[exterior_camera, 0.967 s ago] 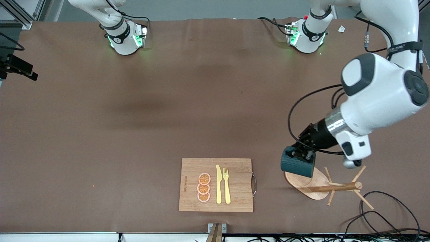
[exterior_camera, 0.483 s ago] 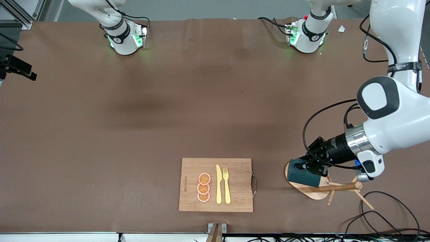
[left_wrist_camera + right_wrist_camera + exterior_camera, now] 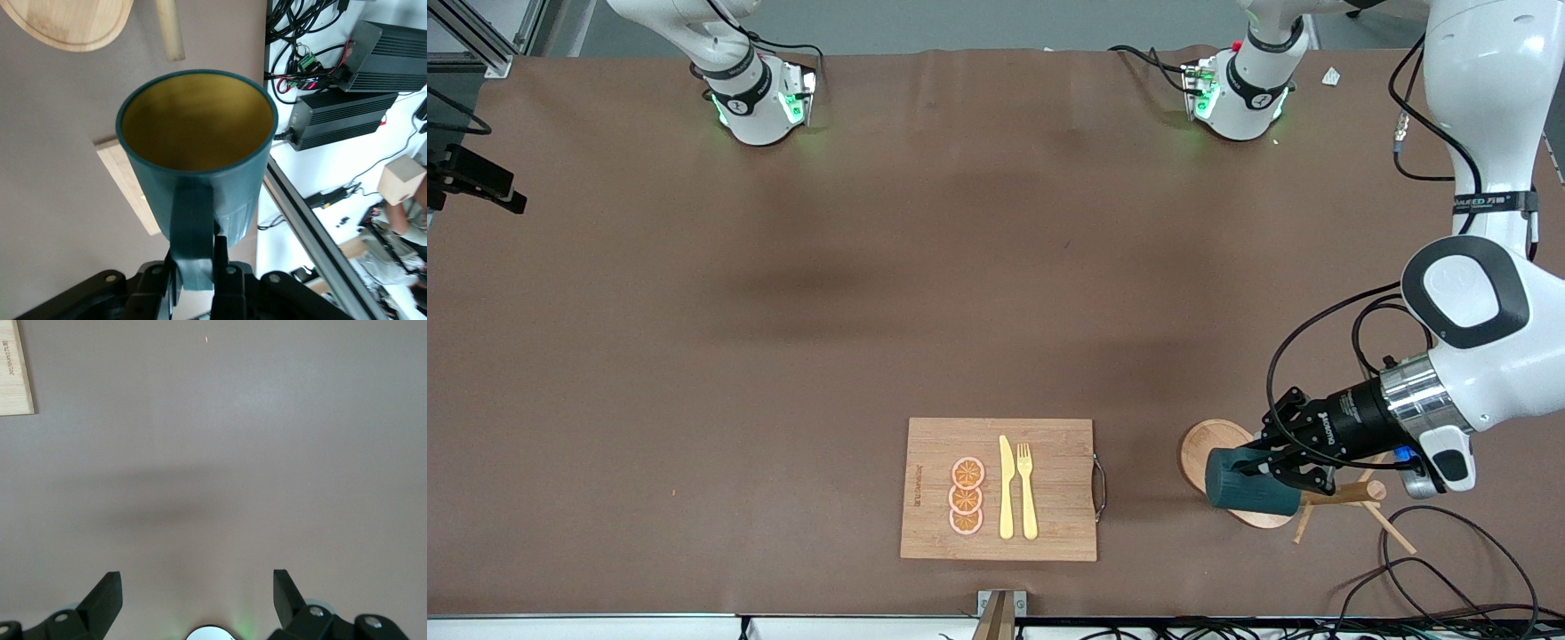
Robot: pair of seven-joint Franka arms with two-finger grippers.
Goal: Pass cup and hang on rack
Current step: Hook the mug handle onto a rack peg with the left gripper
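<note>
A: Where is the cup [image 3: 1249, 486] at the moment?

B: In the air, lying on its side over the dished base of the rack [image 3: 1209, 449]. The left hand [image 3: 1285, 467] is clenched on its small handle [image 3: 192, 235]; in the left wrist view both fingers pinch that handle, and the yellowish inside faces the camera.

A: And the rack itself?

B: On the brown surface [image 3: 783, 356], at about four o'clock in the front view, toward the left arm's end. Its post and thin pegs [image 3: 1392, 532] splay out at the three o'clock side of the cup, partly covered by the hand.

A: Is the cup on a peg?

B: I cannot tell whether it touches one.

A: What about the right hand [image 3: 198, 593]?

B: Released, fingers spread wide over bare surface. That arm waits.

A: Anything else?

B: A bamboo cutting board [image 3: 934, 444] at six o'clock, carrying three orange slices [image 3: 967, 496], a yellow knife [image 3: 1006, 489] and a fork [image 3: 1027, 491]. Black cables [image 3: 1449, 569] lie near the rack.
</note>
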